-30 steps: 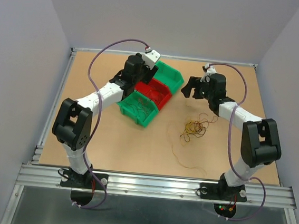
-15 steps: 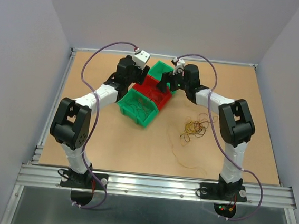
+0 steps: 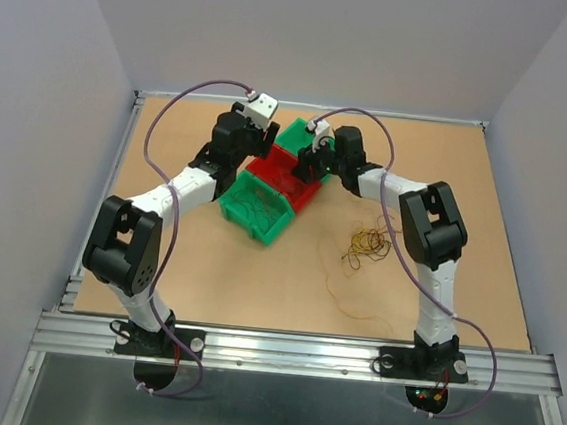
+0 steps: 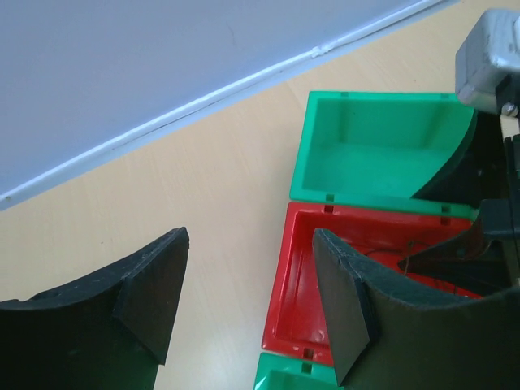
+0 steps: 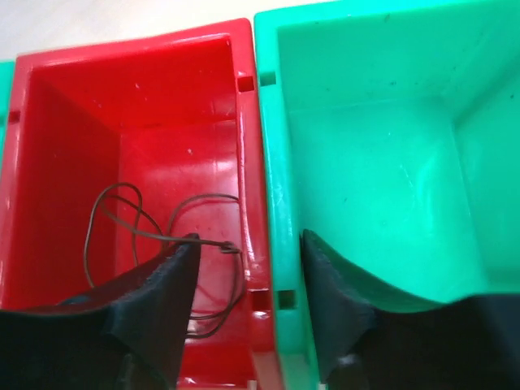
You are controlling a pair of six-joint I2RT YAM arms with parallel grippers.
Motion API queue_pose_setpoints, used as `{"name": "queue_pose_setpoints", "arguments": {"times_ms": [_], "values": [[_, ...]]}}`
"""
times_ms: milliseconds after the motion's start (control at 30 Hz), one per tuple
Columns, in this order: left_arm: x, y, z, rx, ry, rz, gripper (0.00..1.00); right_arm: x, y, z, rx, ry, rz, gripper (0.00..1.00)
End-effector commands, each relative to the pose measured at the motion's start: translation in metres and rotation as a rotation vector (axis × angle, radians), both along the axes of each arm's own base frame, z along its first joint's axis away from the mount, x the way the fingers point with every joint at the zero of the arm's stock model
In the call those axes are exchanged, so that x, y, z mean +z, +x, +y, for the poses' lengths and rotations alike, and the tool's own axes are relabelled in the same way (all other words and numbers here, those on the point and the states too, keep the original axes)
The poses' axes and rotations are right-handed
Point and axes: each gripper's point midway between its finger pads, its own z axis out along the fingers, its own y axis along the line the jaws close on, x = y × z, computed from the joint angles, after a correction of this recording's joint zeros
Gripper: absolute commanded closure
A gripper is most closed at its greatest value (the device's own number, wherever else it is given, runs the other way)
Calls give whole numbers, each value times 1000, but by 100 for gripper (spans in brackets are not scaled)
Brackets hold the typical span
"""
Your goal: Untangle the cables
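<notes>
A small clump of thin brown and yellowish cables [image 3: 369, 243] lies on the table right of the bins, with a loose curly strand [image 3: 347, 301] nearer the front. A thin brown wire [image 5: 138, 231] lies looped in the red bin [image 3: 285, 178] [image 5: 73, 106]. My right gripper [image 3: 310, 161] [image 5: 248, 260] is open, its jaws on either side of the wall between the red bin and the far green bin [image 5: 382, 154]; the wire touches its left fingertip. My left gripper [image 3: 259, 142] [image 4: 250, 272] is open and empty over the red bin's left edge [image 4: 284, 276].
Three bins stand in a diagonal row: a near green bin [image 3: 236, 208] with thin wires in it, the red one, and the far green bin [image 3: 321, 139] [image 4: 366, 154], which is empty. The two grippers are close together over the bins. Walls enclose the table.
My right arm swung left from above the table's right part to over the red and far green bins. My left gripper shifted slightly left.
</notes>
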Motion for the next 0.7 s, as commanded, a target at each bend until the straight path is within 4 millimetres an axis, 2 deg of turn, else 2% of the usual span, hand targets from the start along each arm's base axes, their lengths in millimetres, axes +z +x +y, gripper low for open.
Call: {"name": "queue_pose_setpoints", "arguments": {"times_ms": [0,33,67,100,167,267,300,333,400,433,500,533,567,667], "values": [[49,-6,0,-7,-74,-126,26,31,-31,23,168,8,-103,48],[52,-8,0,-11,-79,-132,26,33,-35,24,183,13,-101,56],[54,-9,0,-15,-82,-134,26,30,-43,24,219,16,-91,61],[55,-13,-6,-50,-87,-135,26,39,-48,25,236,25,-105,65],[56,-18,-10,-61,-93,-134,26,38,-65,28,292,33,-96,67],[66,-30,-15,-47,-67,-169,26,53,-80,29,331,50,-111,66],[68,-41,-28,-71,-60,-178,26,59,-88,29,343,60,-110,61],[71,-46,-31,-73,-50,-191,26,64,-91,27,344,67,-113,52],[72,-56,-38,-82,-27,-208,26,70,-92,21,296,70,-98,24],[78,-65,-46,-105,-31,-220,26,76,-92,19,269,72,-98,14],[81,-75,-54,-147,-36,-229,25,92,-91,7,173,77,-99,10],[80,-79,-60,-170,-38,-228,25,90,-94,0,138,71,-83,9],[78,-82,-66,-199,-40,-223,24,108,-90,-10,48,85,-97,8],[72,-93,-83,-290,-35,-208,24,124,-82,-39,-173,97,-88,8]]}}
